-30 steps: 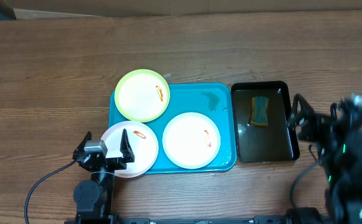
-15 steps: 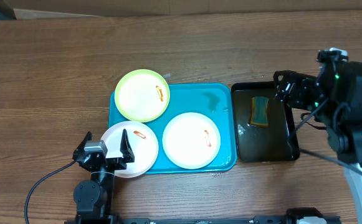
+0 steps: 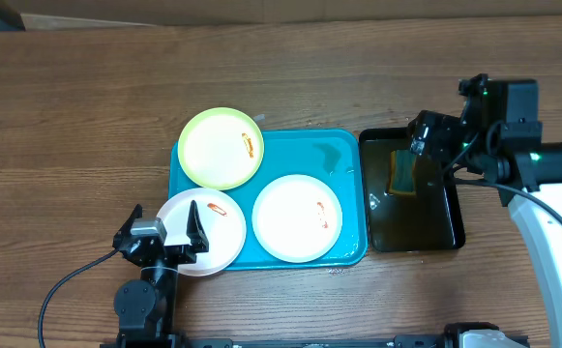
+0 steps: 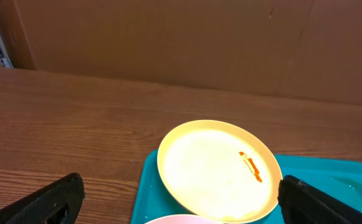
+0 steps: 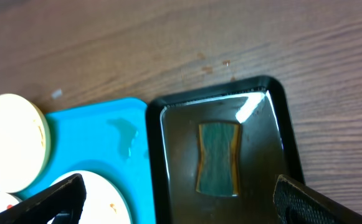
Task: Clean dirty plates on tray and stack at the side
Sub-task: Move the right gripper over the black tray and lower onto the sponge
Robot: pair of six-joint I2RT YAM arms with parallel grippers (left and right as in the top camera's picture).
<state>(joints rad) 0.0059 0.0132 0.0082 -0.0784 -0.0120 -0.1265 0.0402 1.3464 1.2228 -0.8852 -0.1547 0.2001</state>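
A large turquoise tray of smooth plastic, rectangular with rounded corners and a raised rim, is set on a wood-grain table. Three round, flat plates are carried by it. A pale lime-green plate is laid over the far left corner, its edge overhanging the rim. A white plate is seated wholly inside, toward the near side. A second white plate is lapped over the near left corner and onto the table. Each plate is marked by a small orange-red smear.

Just to the right of the tray, a narrower glossy black tray is placed. A film of liquid can be seen in it (bright glints show in the right wrist view). A green sponge, pinched at the waist, is lain at its far end.

The left gripper is held well above the second white plate's left part, its dark fingers spread wide and nothing caught between them. The right gripper is poised above the black tray's far right end, its jaws likewise parted and unloaded.
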